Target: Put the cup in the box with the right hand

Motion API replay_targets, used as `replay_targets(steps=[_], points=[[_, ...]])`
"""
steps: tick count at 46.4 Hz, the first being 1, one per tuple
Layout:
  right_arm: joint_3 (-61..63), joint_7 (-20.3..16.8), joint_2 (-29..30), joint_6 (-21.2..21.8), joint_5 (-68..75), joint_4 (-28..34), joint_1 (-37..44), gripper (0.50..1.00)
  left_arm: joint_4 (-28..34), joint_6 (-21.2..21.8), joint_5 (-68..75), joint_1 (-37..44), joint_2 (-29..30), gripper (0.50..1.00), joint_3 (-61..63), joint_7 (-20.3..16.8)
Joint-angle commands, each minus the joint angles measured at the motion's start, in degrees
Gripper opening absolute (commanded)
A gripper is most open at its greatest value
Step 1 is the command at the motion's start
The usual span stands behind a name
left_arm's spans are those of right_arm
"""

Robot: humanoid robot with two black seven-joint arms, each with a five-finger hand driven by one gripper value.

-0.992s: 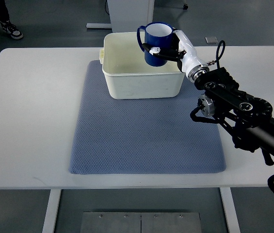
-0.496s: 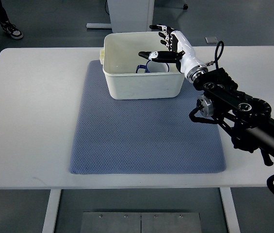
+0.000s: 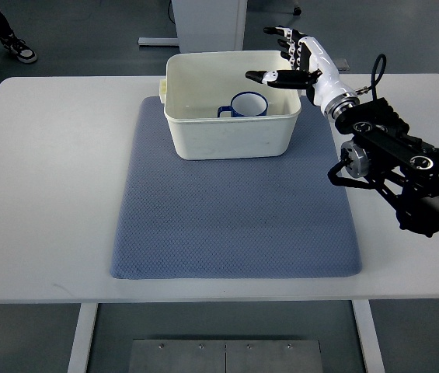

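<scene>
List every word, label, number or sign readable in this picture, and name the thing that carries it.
There is no readable text in this view.
The blue cup in the white box: no print shows.
The box walls and the blue mat: plain.
The right hand and its black arm: no legible marking; any there is too small to read.

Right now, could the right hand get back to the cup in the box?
Probably yes. The right hand is open above the box rim, the cup stands upright just below it, and nothing covers the box.
</scene>
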Motion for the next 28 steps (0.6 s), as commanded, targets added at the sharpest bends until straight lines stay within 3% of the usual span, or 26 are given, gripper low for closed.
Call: replay_targets(steps=[1, 16, 28], points=[[0.04, 0.0, -2.71, 0.14, 0.29, 1.61, -0.19, 0.995, 0.0, -0.01, 0.0, 0.0, 0.0, 1.0, 0.02, 0.0], [3.28, -0.09, -8.34, 0.4, 3.81, 3.72, -1.86, 0.998, 0.0, -0.01, 0.0, 0.0, 0.0, 1.0, 0.02, 0.0], [11.19, -0.97, -11.68, 9.19, 3.9, 3.81, -6.43, 0.998, 0.0, 0.08, 0.0, 0.0, 0.0, 1.0, 0.02, 0.0]])
